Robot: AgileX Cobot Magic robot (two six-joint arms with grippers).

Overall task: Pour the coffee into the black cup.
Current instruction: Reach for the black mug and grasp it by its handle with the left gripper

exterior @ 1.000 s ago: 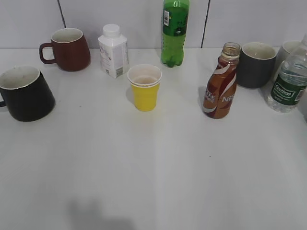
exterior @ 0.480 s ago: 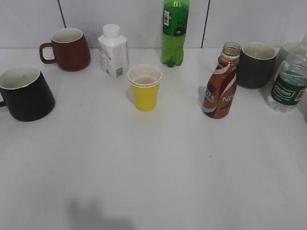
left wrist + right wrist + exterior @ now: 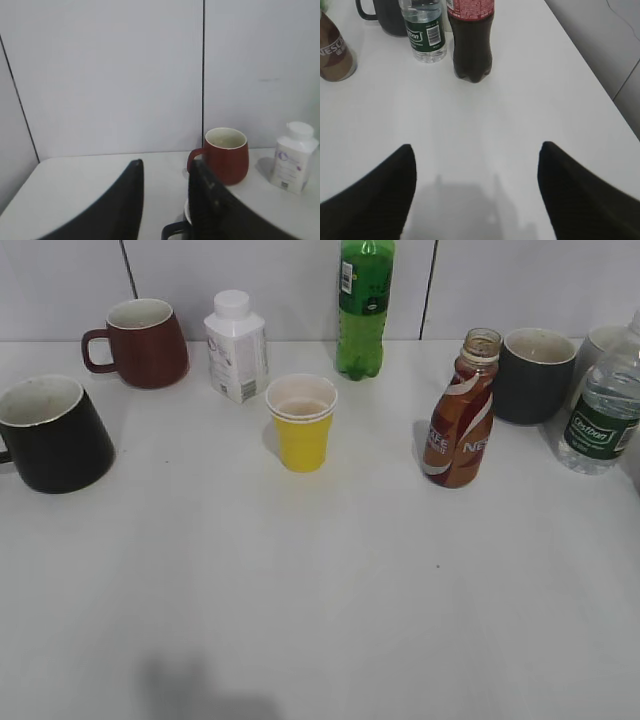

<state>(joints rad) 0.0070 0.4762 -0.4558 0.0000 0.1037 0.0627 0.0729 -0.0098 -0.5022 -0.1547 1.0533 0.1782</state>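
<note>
Exterior view: neither of my arms shows on the white table, and nothing has been picked up — as I judge it, the whole pour is still ahead. The coffee bottle, brown with its cap off, stands upright on the right half. The black cup sits at the far left edge, mouth up; I cannot tell whether anything is inside.

From my right wrist camera, the right gripper has its fingers spread wide with nothing between them. The coffee bottle lies ahead and well to the left of this hand, at the picture's top-left corner; a water bottle and a dark cola bottle stand ahead of it.

From my left wrist camera, the left gripper holds nothing, its fingers parted by a narrow gap. A dark handle just beneath the fingers is probably the black cup; a red mug stands beyond.

Still to do — grasp the bottle, carry it across, tip it.
</note>
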